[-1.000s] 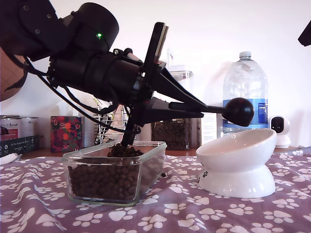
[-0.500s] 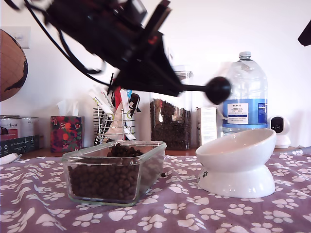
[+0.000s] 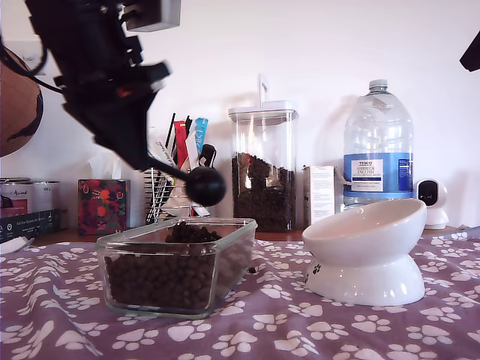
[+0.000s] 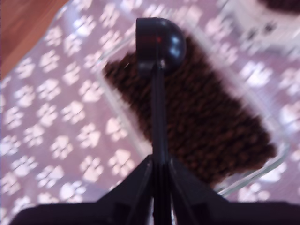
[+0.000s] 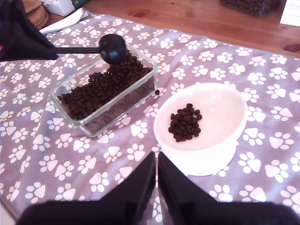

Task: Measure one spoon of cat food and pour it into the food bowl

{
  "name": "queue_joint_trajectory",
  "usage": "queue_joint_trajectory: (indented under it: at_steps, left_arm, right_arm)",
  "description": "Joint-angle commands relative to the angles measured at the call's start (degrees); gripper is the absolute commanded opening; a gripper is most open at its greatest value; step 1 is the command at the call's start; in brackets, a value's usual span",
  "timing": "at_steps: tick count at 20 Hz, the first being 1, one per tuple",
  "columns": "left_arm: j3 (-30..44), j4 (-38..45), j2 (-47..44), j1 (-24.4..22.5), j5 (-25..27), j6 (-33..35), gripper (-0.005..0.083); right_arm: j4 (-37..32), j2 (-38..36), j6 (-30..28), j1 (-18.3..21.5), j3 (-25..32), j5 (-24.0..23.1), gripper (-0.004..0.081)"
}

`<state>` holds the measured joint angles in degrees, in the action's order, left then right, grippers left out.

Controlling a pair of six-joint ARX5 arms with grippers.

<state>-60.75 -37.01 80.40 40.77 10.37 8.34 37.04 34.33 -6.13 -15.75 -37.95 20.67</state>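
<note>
Paw-print cloth (image 3: 360, 330) covers the table, white wall behind. My first gripper (image 4: 158, 164) is clamped on the handle of the spoon (image 4: 157, 42), whose cup hangs just above the glass dish (image 3: 124, 247), over the end of the dish nearest the food bowl (image 3: 367, 259), dome side facing the wrist camera, so I judge it upside down and empty. My second gripper (image 5: 156, 176) hangs high over the cloth on the near side of the food bowl, jaws pressed together on nothing. A small heap of cat food (image 5: 185, 123) already sits inside the food bowl; the bulk supply fills the glass dish. One stray pellet (image 5: 156, 92) lies on the cloth between the glass dish and the food bowl. Risks: the wrist picture is motion-blurred, so a fast swing could clip the glass dish's rim or flick kibble onto the cloth; another scoop would overfill the one-spoon measure; the thin handle could twist in the jaws if the cup digs in.
</note>
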Motion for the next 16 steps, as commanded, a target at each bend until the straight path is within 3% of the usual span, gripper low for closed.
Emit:
queue_joint_trajectory:
  at_steps: [1, 10, 13, 16]
  left_arm:
    - [0.13, -0.2, 0.98, 0.96, 1.64, 0.74, -0.0021]
    - [2.08, -0.07, 7.39, 1.03, 3.96, 2.6, -0.0021]
    - [2.08, -1.09, 9.27, 1.01, 3.1, 2.6, -0.0021]
    - [2.03, -0.24, 9.35, 1.33, -1.42, 2.62, -0.0008]
  right_arm:
    - [-0.66, 0.02, -0.35, 0.0, -0.79, 0.31, -0.0013]
    - [-0.72, 1.53, -0.33, 0.0, -0.79, 0.35, -0.0013]
    - [-0.74, 1.53, -0.33, 0.0, -0.79, 0.35, -0.0013]
    - [-0.79, 1.53, -0.33, 0.0, -0.79, 0.24, -0.0013]
